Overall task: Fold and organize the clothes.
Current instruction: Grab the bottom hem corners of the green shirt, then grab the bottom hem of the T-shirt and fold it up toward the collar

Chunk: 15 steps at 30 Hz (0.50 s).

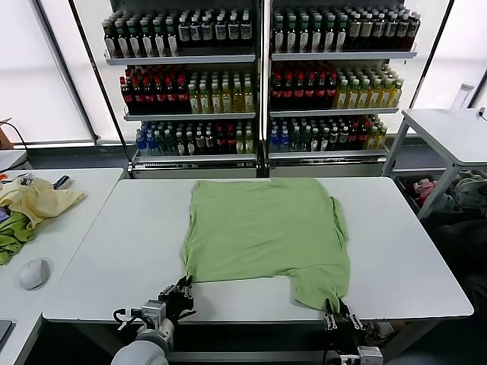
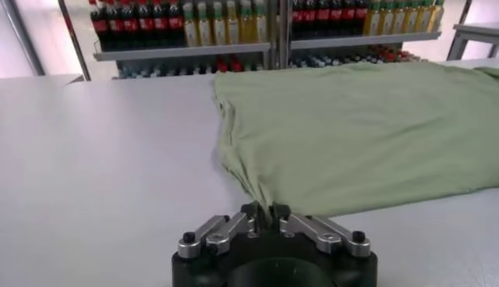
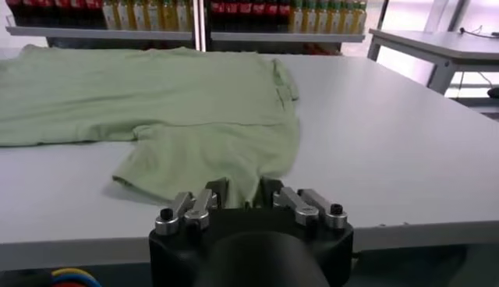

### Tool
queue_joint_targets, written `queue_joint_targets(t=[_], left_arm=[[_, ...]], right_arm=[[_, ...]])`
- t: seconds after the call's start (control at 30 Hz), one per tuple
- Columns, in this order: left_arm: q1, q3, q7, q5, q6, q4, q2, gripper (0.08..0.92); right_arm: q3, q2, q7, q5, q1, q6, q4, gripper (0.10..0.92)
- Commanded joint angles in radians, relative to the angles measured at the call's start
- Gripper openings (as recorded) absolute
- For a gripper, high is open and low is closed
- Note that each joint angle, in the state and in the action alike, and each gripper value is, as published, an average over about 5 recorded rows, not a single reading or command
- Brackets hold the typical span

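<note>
Shirt (image 1: 262,232), light green, lies spread flat in the middle of the big white table (image 1: 411,251), so it is ready to fold. Left gripper (image 1: 183,290) sits at the near edge and has pinched shut on the shirt's near left corner. Right gripper (image 1: 340,313) is squeezed on the near right sleeve. I think both corners get lifted together next.

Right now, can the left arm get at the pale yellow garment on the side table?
Probably not yet: the left gripper is shut on the green shirt's near corner, and the yellow garment lies off on the side table.
</note>
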Motion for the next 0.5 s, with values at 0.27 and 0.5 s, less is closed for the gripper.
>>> queue_joint_targets(t=[0.27,0.5], left_arm=[[0.018,-0.02,0.008,-0.061,-0.087,-0.091,0.048,0.089],[-0.014,-0.023,0.026,-0.092,-0.099,-0.112,0.124,0.089]], right_arm=[[0.052,-0.036,-0.031,0.02,0.02,0.049,0.044,0.136],[0.089,-0.098,-0.039,0.061,0.099,0.071,0.044,0.136]])
